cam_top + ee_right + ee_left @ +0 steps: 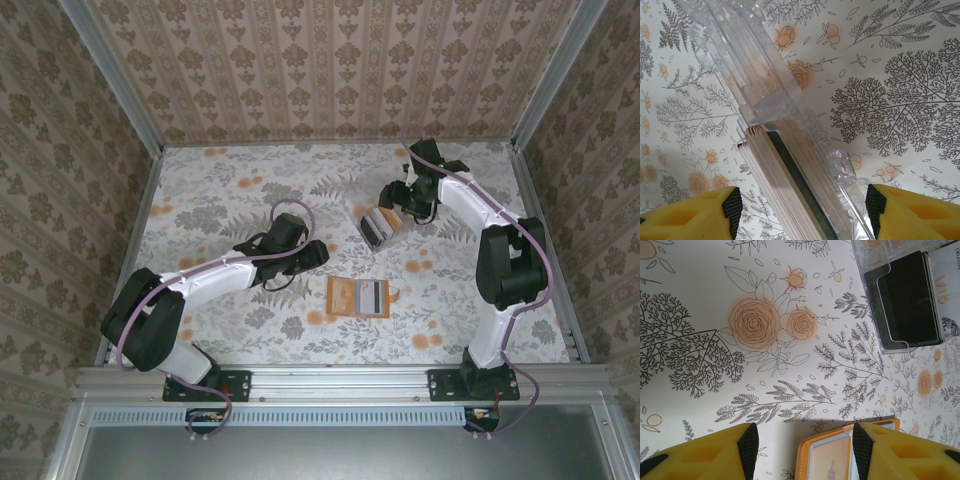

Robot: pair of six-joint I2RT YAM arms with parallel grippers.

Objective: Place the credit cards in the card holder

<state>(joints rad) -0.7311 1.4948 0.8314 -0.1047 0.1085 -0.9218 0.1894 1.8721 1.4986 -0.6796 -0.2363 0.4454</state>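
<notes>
Seen from above, the card holder [345, 297] lies open and flat on the flowered worktop [220, 190], near the front edge and between the two arms. A grey striped card [372, 297] lies on its right half. The left claw [305, 256] hangs just to the left of the holder. Farther back, the right claw [400, 205] is at a clear box [378, 228].

In the left wrist view, the left claw [805, 442] stands open and has hold of nothing. The orange corner of the card holder [825, 460] lies below, between the two fingers. The clear box [875, 315], with a black card [910, 297] in it, is at the upper right, well apart.

In the right wrist view, the right claw [802, 207] is wide open, with one pad on each side of the clear box [790, 100]. The credit cards [775, 180] stand there on edge in a stack. The left pad is apart from the stack. I cannot tell whether the right pad touches the box wall.
</notes>
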